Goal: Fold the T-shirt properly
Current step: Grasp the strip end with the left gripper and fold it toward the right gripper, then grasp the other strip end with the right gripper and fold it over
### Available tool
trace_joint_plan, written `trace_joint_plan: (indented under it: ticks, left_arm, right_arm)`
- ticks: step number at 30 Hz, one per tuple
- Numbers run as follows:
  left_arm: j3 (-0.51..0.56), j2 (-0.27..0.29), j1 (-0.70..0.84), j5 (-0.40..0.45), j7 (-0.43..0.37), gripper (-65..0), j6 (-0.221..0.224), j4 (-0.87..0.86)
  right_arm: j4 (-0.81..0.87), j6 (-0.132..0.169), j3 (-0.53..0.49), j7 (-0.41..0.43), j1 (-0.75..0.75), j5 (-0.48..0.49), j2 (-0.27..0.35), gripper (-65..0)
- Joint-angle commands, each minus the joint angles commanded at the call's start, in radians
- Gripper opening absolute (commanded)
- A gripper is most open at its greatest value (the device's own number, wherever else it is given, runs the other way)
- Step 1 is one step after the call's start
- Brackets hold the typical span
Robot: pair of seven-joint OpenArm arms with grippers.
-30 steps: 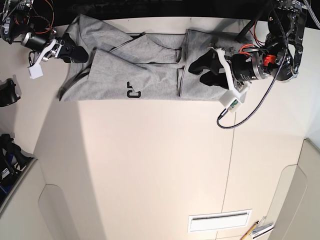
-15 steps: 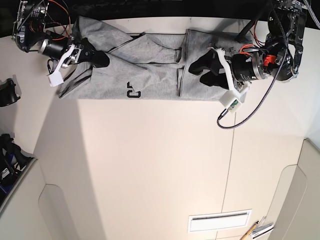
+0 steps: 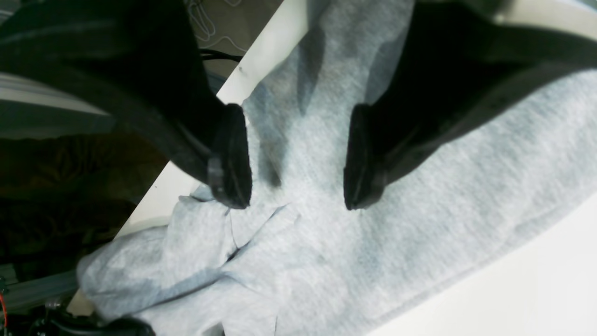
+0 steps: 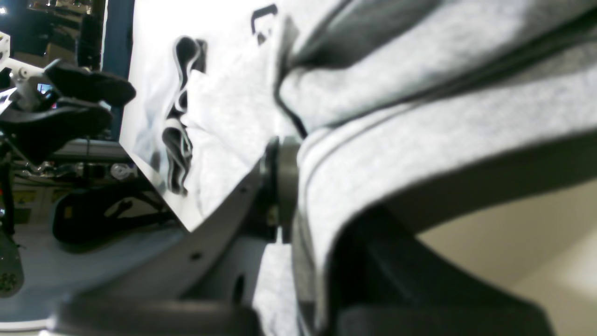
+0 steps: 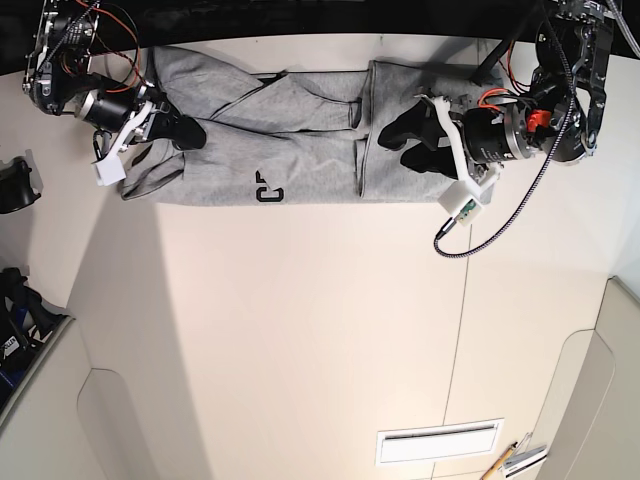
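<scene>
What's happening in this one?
The robot is partway through folding a grey T-shirt, which lies in a long strip on the table with a piece of black lettering showing. Its right gripper has a fold of the shirt's left-hand end, as the base view shows it, between its fingers. The left gripper is open above the other end, holding nothing.

Your base camera looks down from above over the whole table; both wrist views face the shirt up close, sharing its folds
</scene>
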Motion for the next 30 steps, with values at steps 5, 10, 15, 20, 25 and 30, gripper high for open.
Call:
trace_joint_plan:
  ticks: [5,10,15,20,25,30]
  left_arm:
    - [-0.032,0.000,0.000,-0.014,-0.001,-29.6,0.000,0.007]
    - [-0.189,0.000,0.001,-0.081,0.010,-29.7,0.000,0.047]
    - [-0.253,0.000,0.018,-0.092,0.052,-29.6,0.000,0.047]
    - [-0.253,0.000,0.116,-0.076,0.051,-29.6,0.000,0.040]
    - [-0.252,0.011,0.183,-0.077,0.043,-29.6,0.000,-0.005]
    - [-0.252,0.101,0.194,-0.076,0.013,-29.6,0.000,-0.083]
  right_arm:
    - [0.001,0.000,0.002,0.000,0.000,-0.019,0.007,-65.0]
    - [0.001,0.000,0.008,0.003,0.000,-0.036,0.081,-65.0]
    - [0.001,0.000,0.045,0.003,0.018,-0.037,0.181,-65.0]
    - [0.002,0.000,0.087,0.000,0.071,-0.036,0.280,-65.0]
    - [0.026,-0.004,0.086,-0.013,0.135,-0.035,0.330,-65.0]
    - [0.196,-0.008,0.086,-0.028,0.138,-0.035,0.323,-65.0]
